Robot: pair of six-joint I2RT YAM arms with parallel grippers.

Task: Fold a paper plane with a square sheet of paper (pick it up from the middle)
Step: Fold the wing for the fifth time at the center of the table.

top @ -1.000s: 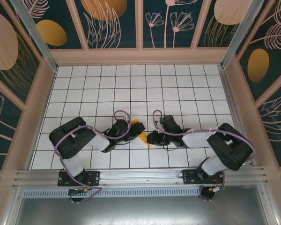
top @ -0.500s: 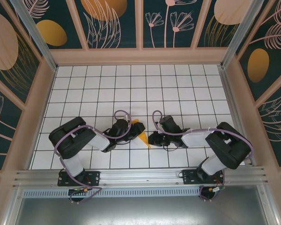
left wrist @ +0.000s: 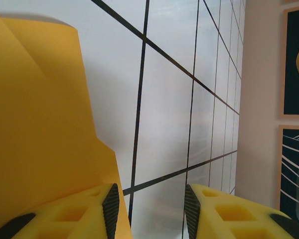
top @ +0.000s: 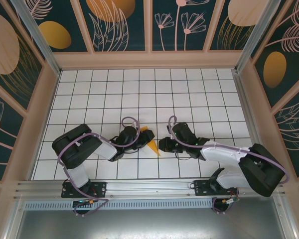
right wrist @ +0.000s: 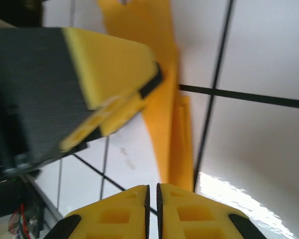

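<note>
Your right end effector (right wrist: 153, 191) sits with jaws pressed together at the narrow end of the folded paper (right wrist: 164, 74), your left end effector (left wrist: 152, 199) open beside it, paper lying on the bench (top: 139, 89) between the arms.

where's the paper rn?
In the top view the paper lies on the grid table, centred near the arms' edge, between the left claw and the right claw, partly hidden by the left one.
</note>
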